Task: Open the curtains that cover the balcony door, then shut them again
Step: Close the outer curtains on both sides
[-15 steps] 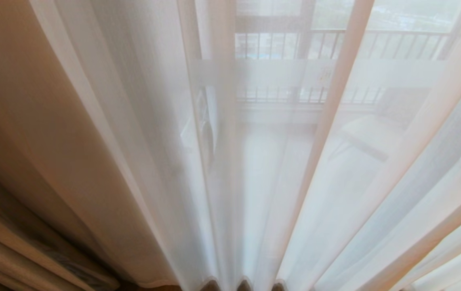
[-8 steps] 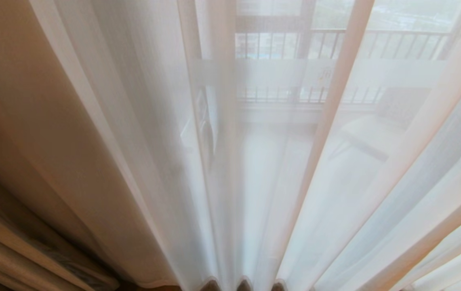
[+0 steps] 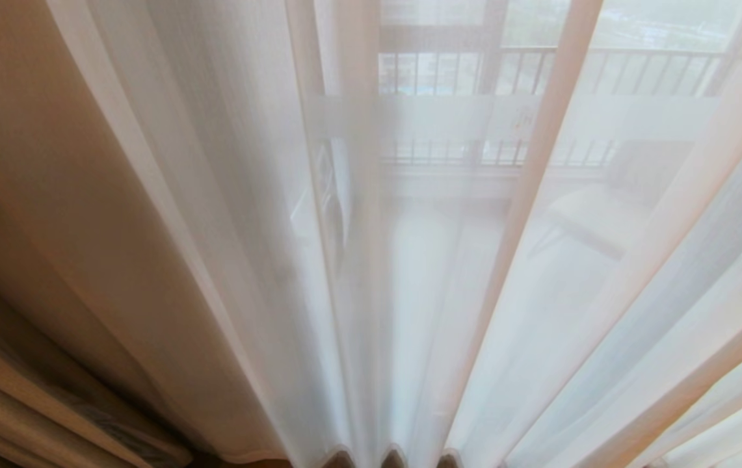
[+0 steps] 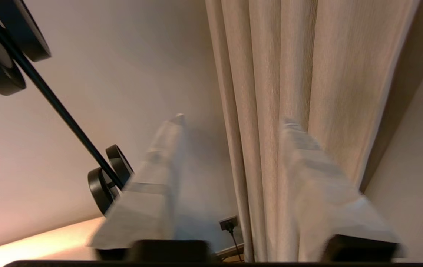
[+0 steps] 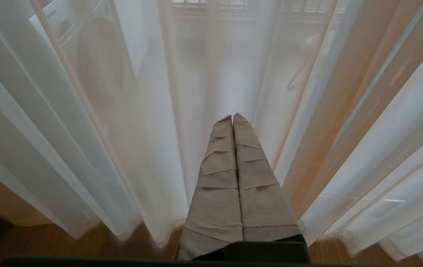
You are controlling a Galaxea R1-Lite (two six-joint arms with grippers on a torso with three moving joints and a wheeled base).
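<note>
The sheer white curtains [image 3: 410, 273] hang drawn across the balcony door [image 3: 494, 58], whose dark frame and frosted band show faintly through the fabric, and their hems reach down to the wooden floor [image 3: 338, 460]. The thick beige drape [image 3: 52, 214] is gathered at the left side of the head view, its folds running straight up and down. Neither arm shows in the head view. The left gripper [image 4: 233, 122] has its jaws released, standing well apart, and the wrist view shows the gathered beige drape [image 4: 300, 74] directly ahead: one finger lies in front of the folds and the other to the wall side of them, so the outer edge of the drape lines up with the gap. Whether the fingers touch the fabric I cannot tell. The right gripper [image 5: 232, 118] is clenched on nothing and points at the sheers [image 5: 129, 111], just short of them. The left arm is judged the nearer to the beige drape, and the coming move turns on closing across its vertical folds. No containers are in sight; a wall socket [image 4: 228, 223] sits low beside the drape
</note>
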